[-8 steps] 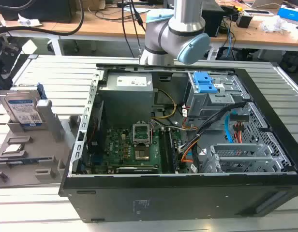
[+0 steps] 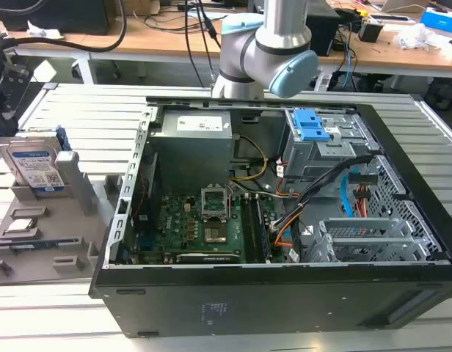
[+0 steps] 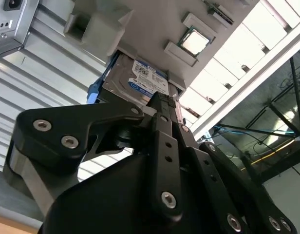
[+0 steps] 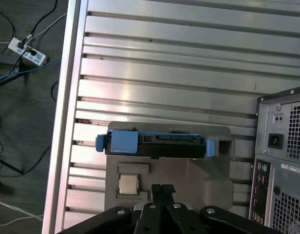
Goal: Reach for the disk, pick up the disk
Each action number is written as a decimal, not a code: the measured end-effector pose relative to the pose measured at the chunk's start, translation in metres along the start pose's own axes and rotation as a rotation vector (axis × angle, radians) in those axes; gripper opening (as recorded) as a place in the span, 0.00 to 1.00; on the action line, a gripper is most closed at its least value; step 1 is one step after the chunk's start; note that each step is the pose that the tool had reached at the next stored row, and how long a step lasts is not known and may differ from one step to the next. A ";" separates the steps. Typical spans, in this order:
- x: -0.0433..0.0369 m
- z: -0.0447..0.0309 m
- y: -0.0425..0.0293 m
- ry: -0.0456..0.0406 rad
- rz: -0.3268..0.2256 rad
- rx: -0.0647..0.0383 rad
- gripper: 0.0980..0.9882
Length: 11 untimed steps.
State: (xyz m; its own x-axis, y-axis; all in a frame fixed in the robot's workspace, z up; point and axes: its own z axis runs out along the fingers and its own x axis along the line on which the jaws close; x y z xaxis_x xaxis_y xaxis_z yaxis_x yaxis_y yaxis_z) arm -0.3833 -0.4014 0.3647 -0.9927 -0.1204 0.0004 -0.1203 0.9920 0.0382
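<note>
Disk [image 2: 37, 167]: far on the exterior view's left, standing on edge in a slot of the tray, label facing that camera. In the first wrist view I'm looking at its edge [image 4: 155, 145] with the blue frame ends.
Tray [image 2: 64, 242]: grey, lying on the slatted table just beside the case. A chip [image 4: 128, 184] sits in a pocket near the disk.
Gripper [image 4: 163, 187]: hanging over the tray, close to the disk but not touching it. As far as I can see, the fingers are pressed together with nothing between them. In the second wrist view the tip [image 3: 162, 100] lines up with the disk's label.
Case [image 2: 285, 293]: open, middle of the table, board and cables showing.
Arm [image 2: 266, 44]: rises behind the case.
</note>
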 end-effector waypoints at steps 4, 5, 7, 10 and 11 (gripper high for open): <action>0.0000 0.0000 0.0000 0.0021 -0.053 0.000 0.01; 0.0000 0.0000 0.0000 0.0024 -0.063 0.000 0.01; 0.0000 0.0000 0.0000 0.0041 -0.106 0.000 0.01; 0.0000 0.0000 0.0000 0.0061 -0.158 0.000 0.01; 0.0000 0.0000 0.0000 0.0070 -0.183 0.000 0.01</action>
State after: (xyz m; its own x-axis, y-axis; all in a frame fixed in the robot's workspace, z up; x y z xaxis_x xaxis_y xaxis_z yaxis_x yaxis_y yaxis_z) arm -0.3833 -0.4014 0.3647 -0.9543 -0.2988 0.0005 -0.2986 0.9536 0.0382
